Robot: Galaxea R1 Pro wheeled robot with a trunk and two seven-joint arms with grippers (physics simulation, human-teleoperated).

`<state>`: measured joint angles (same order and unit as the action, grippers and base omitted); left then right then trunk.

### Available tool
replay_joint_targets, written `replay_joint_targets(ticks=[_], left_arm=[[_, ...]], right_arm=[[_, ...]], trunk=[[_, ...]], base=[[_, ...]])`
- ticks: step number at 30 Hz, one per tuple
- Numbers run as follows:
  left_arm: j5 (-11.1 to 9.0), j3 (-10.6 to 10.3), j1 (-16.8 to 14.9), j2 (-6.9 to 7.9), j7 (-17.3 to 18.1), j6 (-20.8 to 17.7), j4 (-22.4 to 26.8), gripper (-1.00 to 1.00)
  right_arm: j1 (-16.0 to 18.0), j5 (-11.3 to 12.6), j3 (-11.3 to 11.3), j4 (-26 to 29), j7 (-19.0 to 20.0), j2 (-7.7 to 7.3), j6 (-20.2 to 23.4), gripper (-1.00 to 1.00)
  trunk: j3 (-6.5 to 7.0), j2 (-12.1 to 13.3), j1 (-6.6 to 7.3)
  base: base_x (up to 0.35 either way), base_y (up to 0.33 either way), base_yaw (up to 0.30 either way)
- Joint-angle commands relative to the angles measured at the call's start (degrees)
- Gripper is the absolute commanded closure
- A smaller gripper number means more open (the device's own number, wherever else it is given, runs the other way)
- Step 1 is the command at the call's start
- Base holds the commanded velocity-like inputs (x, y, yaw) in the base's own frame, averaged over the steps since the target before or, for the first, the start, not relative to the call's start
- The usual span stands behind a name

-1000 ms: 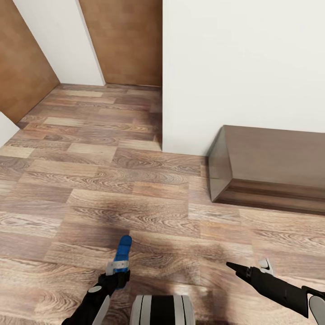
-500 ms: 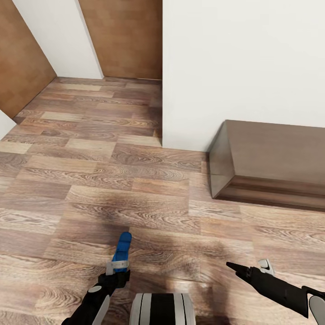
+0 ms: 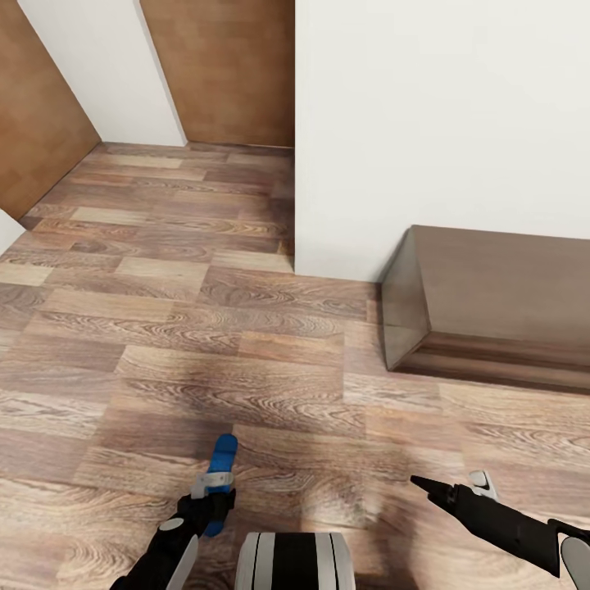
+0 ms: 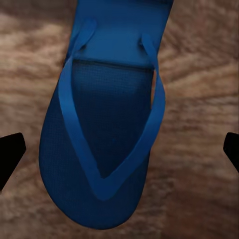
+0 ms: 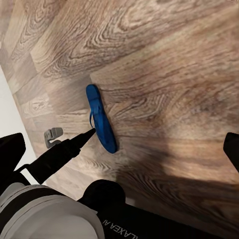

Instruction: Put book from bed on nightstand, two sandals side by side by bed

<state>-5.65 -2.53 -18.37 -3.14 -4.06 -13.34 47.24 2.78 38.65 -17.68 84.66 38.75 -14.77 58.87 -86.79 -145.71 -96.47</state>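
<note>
One blue sandal (image 3: 221, 459) lies flat on the wood-plank floor, strap side up. My left gripper (image 3: 213, 494) hovers right over it, open. In the left wrist view the sandal (image 4: 107, 129) lies between the two black fingertips (image 4: 10, 157), which stand far apart and touch nothing. The right wrist view shows the same sandal (image 5: 99, 119) beside the left gripper (image 5: 72, 133). My right gripper (image 3: 449, 482) hangs open over bare floor to the right, holding nothing. The book, the bed and the nightstand are out of view.
A long low dark brown cabinet (image 3: 500, 287) stands against the white wall (image 3: 442, 115) at the right. Beyond the wall's corner, floor runs to brown doors (image 3: 229, 74) at the back. My base (image 3: 295, 561) shows at the bottom.
The whole view has shifted slightly. The sandal now sits a little nearer, its near end showing past the left fingers. Both arms keep their pose.
</note>
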Motion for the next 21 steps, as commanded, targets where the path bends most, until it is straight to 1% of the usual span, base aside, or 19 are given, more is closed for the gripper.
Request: replay_joint_targets(ticks=[1,6,9,21], left_arm=[[-0.6,-0.2,0.0,0.04,-0.4,-0.3,0.1,-1.00],[-0.6,-0.2,0.0,-0.01,-0.4,-0.2,0.1,-1.00],[-0.6,-0.2,0.0,-0.02,-0.4,-0.2,0.1,-1.00],[-0.6,-0.3,0.0,-0.11,-0.4,-0.2,0.0,-1.00]], right_arm=[[0.0,-0.2,-0.1,0.0,0.4,0.01,0.3,-1.00],[0.0,-0.2,-0.1,0.1,0.4,0.01,0.3,-1.00],[0.0,-0.2,-0.1,0.1,0.4,0.01,0.3,-1.00],[0.0,-0.2,-0.1,0.1,0.4,0.01,0.3,-1.00]], trunk=[[-0.03,0.0,0.00],[-0.03,0.0,0.00],[-0.03,0.0,0.00],[-0.03,0.0,0.00]], base=[[0.078,0.000,0.000],[0.226,0.000,0.000],[0.138,0.000,0.000],[0.012,0.000,0.000]])
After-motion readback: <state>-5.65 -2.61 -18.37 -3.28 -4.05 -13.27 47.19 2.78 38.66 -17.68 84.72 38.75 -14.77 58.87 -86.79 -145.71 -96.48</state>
